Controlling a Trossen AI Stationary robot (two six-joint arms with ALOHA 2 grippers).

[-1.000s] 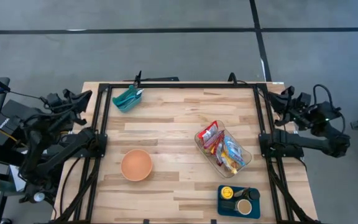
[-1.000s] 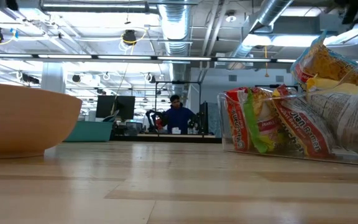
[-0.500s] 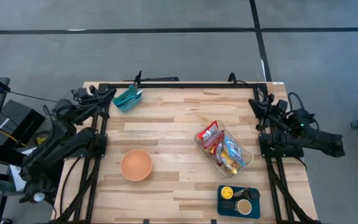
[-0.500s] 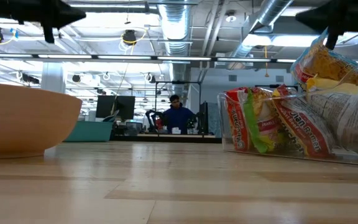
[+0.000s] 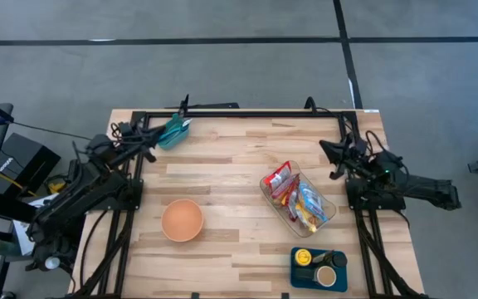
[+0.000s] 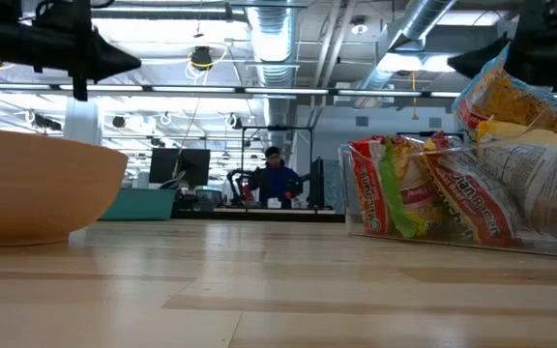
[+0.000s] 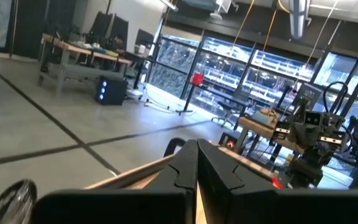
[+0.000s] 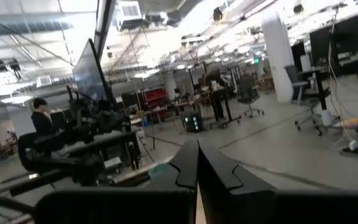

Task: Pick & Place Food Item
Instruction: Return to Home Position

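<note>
A grey floor crossed by dark lines surrounds the wooden table (image 5: 231, 166). The low view looks past it into an open workshop with ceiling ducts and desks, where a person (image 6: 277, 180) sits far back.

The two dark arms flank the table. The left arm (image 5: 81, 187) reaches from the left edge toward the far left corner. Its gripper, the left gripper (image 5: 149, 138), hangs above the table just beside the green bin (image 5: 163, 138). In the left wrist view its fingers (image 7: 179, 174) are pressed together and hold nothing. The right arm (image 5: 405, 189) lies along the right edge. The right gripper (image 5: 325, 149) is raised over the table edge, near the far end of the transparent bin (image 5: 332, 205). Its fingers (image 8: 215, 174) also meet with no gap and are empty.

The transparent bin sits right of centre, turned at an angle. The noodle packs (image 5: 297, 198), red, blue and yellow, lie piled inside it. An orange bowl (image 5: 182, 220) stands left of centre toward the near edge, well apart from the bin. A blue tray (image 5: 294, 267) at the near right corner carries a yellow round item and a small cup. I cannot make out what the green bin holds.
</note>
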